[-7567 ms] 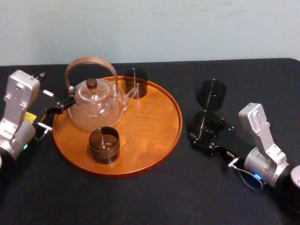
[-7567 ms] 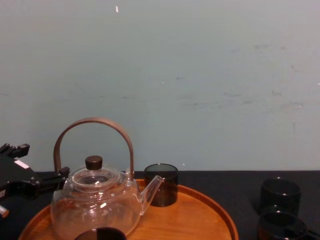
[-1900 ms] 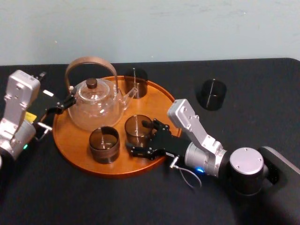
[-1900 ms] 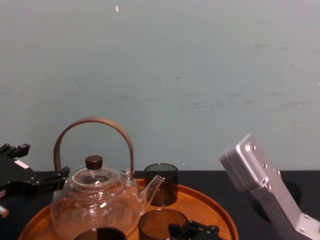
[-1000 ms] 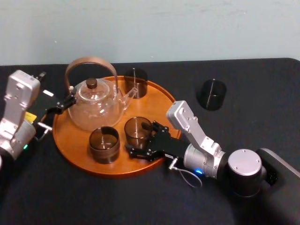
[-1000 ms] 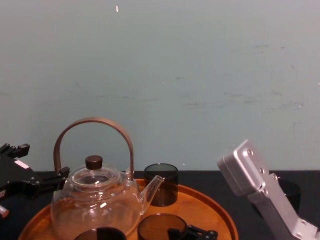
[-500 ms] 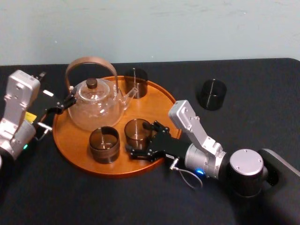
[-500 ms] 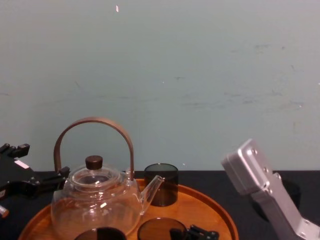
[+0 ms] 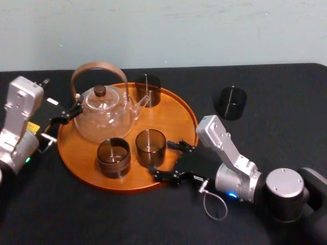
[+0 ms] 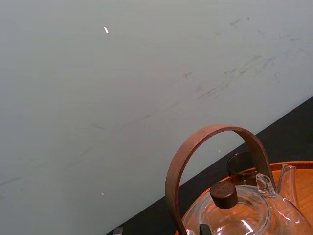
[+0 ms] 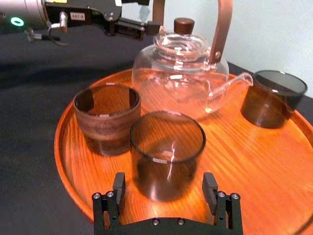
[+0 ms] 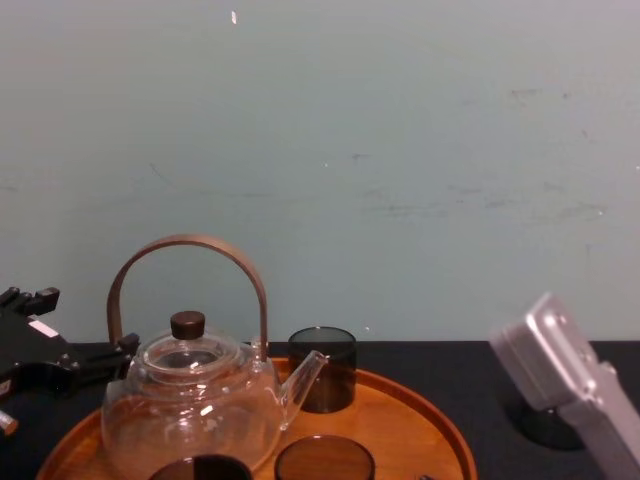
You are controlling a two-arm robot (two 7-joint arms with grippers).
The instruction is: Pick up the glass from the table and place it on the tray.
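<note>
The glass [image 9: 150, 147], smoky and see-through, stands upright on the orange-brown tray [image 9: 171, 120], near its front, beside a wood-banded glass [image 9: 113, 157]. My right gripper [image 9: 167, 159] is open just in front of and to the right of it, over the tray's rim, and holds nothing. In the right wrist view the glass [image 11: 167, 149] sits ahead of the spread fingertips [image 11: 119, 185], apart from them. Its rim [image 12: 323, 461] shows low in the chest view. My left gripper [image 9: 65, 117] is parked open at the tray's left edge, beside the teapot.
A glass teapot [image 9: 104, 115] with a brown arched handle takes the tray's back left. A dark glass [image 9: 148, 89] stands on the tray behind its spout. Another dark glass [image 9: 230, 102] stands on the black table [image 9: 265, 87] to the right of the tray.
My right gripper has drawn back from the glass toward the front right, fingers clear of it. The glass stays on the tray. The left arm has not moved.
</note>
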